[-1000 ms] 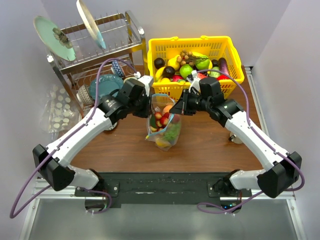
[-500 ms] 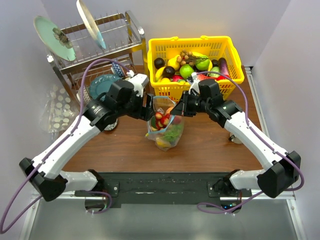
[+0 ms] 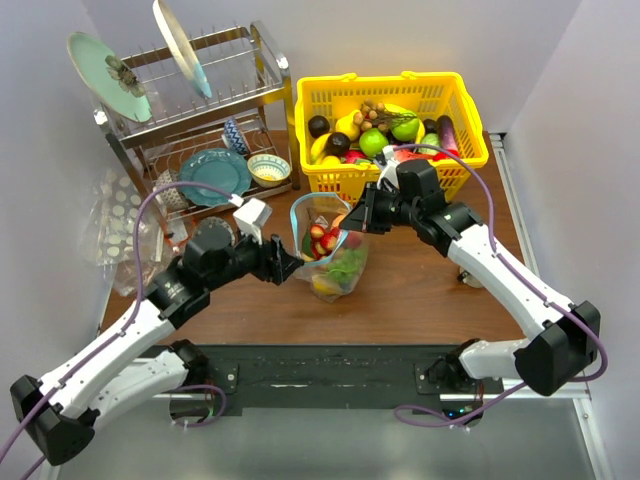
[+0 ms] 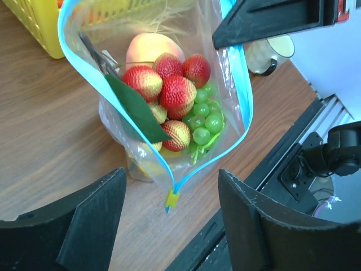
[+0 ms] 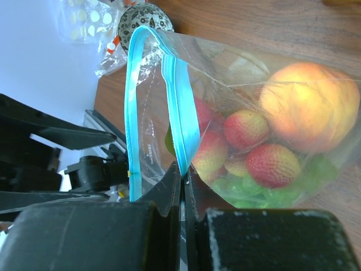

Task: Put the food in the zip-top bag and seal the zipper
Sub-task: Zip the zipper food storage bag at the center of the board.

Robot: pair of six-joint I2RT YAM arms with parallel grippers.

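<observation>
The zip-top bag (image 3: 335, 265) stands on the wooden table with its mouth open. It holds food: a peach (image 4: 149, 48), red strawberries (image 4: 176, 90) and green grapes (image 4: 206, 116). My right gripper (image 3: 352, 222) is shut on the teal zipper (image 5: 183, 113) at the bag's right rim and holds it up. My left gripper (image 3: 288, 267) is open, just left of the bag and apart from it. In the left wrist view the zipper's yellow slider (image 4: 171, 197) hangs at the bag's near corner, between my open fingers (image 4: 96, 214).
A yellow basket (image 3: 380, 80) of more toy fruit stands right behind the bag. At the back left is a metal dish rack (image 3: 200, 120) with plates and a bowl (image 3: 268, 168). Crinkled dotted plastic (image 3: 120, 215) lies at the left edge. A small pale cup (image 3: 468, 272) sits by the right arm.
My left gripper opened and pulled back from the bag's mouth toward the near left. The right gripper kept its hold on the zipper rim, and the bag stayed put.
</observation>
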